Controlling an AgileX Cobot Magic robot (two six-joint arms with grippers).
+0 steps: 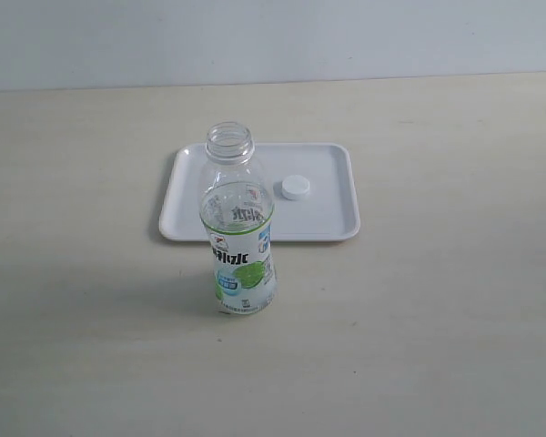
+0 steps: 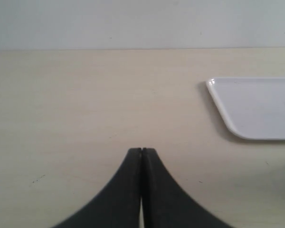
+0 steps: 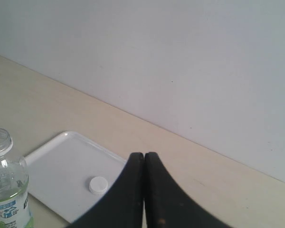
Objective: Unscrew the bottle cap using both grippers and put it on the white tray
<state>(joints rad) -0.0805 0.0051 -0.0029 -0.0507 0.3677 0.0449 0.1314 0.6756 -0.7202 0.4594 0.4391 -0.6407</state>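
The clear bottle (image 1: 239,237) stands upright on the table with its neck uncapped, just in front of the white tray (image 1: 328,218). The white bottle cap (image 1: 296,188) lies flat on the tray, right of the bottle's neck. Neither gripper shows in the exterior view. In the left wrist view my left gripper (image 2: 141,151) is shut with nothing in it, over bare table, and a corner of the tray (image 2: 256,107) is off to one side. My right gripper (image 3: 143,155) is shut and empty too, with the cap (image 3: 98,185), the tray (image 3: 61,164) and the bottle (image 3: 4,190) beyond it.
The pale wooden table (image 1: 437,346) runs back to a light grey wall (image 1: 273,36). Nothing else stands on it besides the bottle and tray.
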